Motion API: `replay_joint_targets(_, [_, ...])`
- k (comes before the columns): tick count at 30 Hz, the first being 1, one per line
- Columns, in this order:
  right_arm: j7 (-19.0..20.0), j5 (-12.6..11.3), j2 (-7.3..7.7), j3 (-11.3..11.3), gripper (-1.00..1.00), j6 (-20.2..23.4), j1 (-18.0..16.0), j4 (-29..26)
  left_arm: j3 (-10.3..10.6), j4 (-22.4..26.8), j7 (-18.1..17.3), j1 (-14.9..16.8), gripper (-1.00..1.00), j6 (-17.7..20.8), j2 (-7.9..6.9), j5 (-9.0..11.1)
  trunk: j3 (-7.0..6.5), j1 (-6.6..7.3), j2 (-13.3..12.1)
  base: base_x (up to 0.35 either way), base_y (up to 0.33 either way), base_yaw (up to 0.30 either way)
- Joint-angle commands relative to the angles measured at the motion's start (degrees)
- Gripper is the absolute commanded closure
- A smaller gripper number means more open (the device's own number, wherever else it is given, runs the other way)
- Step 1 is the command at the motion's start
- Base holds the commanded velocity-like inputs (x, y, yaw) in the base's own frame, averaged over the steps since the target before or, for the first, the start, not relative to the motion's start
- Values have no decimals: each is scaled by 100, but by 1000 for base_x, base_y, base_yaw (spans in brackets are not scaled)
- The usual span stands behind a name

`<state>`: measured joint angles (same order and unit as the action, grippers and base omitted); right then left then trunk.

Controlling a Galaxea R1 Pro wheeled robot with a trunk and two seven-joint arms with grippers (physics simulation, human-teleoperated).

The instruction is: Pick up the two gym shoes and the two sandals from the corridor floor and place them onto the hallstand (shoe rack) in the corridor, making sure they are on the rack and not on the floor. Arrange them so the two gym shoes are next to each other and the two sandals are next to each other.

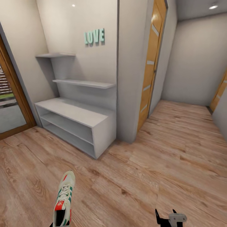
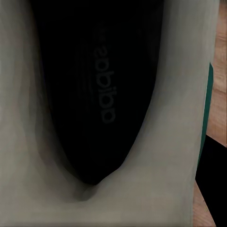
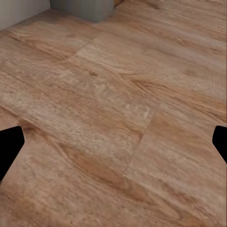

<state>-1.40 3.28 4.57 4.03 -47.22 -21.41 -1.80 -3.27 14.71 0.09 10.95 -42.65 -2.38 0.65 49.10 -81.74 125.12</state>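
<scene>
Black fingertips of the right gripper (image 3: 113, 142) sit far apart at opposite edges of the right wrist view, jaws spread wide with nothing between them but the wood-plank corridor floor (image 3: 113, 94); in the head view that gripper (image 1: 166, 217) shows at the bottom edge, right of centre; the left gripper itself is hidden, so I cannot tell how its jaws stand, though its wrist camera looks straight into the dark inside of a gym shoe (image 2: 94, 94), pale lining around a black insole with printed lettering; in the head view the same gym shoe (image 1: 64, 200), white with green stripes and a red-orange tongue tab, hangs at the bottom left edge, toe pointing away toward the hallstand (image 1: 78, 115); the hallstand stands well apart from the shoe against the wall, a pale-grey bench with two open shelf rows and two stepped wall shelves above; teal LOVE letters (image 1: 94, 37) hang on the wall above; a wooden door (image 1: 150, 66) stands right of the pillar
</scene>
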Motion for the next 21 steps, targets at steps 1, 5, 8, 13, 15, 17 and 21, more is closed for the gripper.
replay_joint_targets(1, [-9, 37, 0, 37, -100, -15, -3, 4, -7, -5, 0, 4, 100, -18, 1, 5, 5, -2, 2, 339, 0, 0])
replay_joint_targets(5, [-9, 41, 0, 37, -100, -15, -3, 4, -7, -3, 0, 4, 100, -17, 1, 5, 5, -2, 2, 338, 57, 0])
replay_joint_targets(8, [-9, 41, 0, 37, -100, -15, -3, 4, -5, -3, 0, 4, 100, -17, 1, 5, 5, -2, 2, 338, 86, 0])
replay_joint_targets(13, [-9, 41, 0, 37, -100, -15, -3, 4, -6, -4, 0, 4, 100, -20, 1, 5, 5, -2, 2, 339, 93, 0])
replay_joint_targets(15, [-9, 41, 0, 37, -100, -15, -3, 4, -7, -3, 0, 4, 100, -17, 2, 5, 5, -2, 2, 339, 100, 0])
replay_joint_targets(17, [-9, 41, 0, 37, -100, -15, -3, 4, -7, -3, 0, 4, 100, -20, 4, 5, 5, -2, 2, 338, 128, 0])
replay_joint_targets(21, [-9, 41, 0, 37, -100, -15, -3, 4, -7, -3, 0, 4, 100, -18, 2, 5, 5, -2, 2, 329, 160, 0])
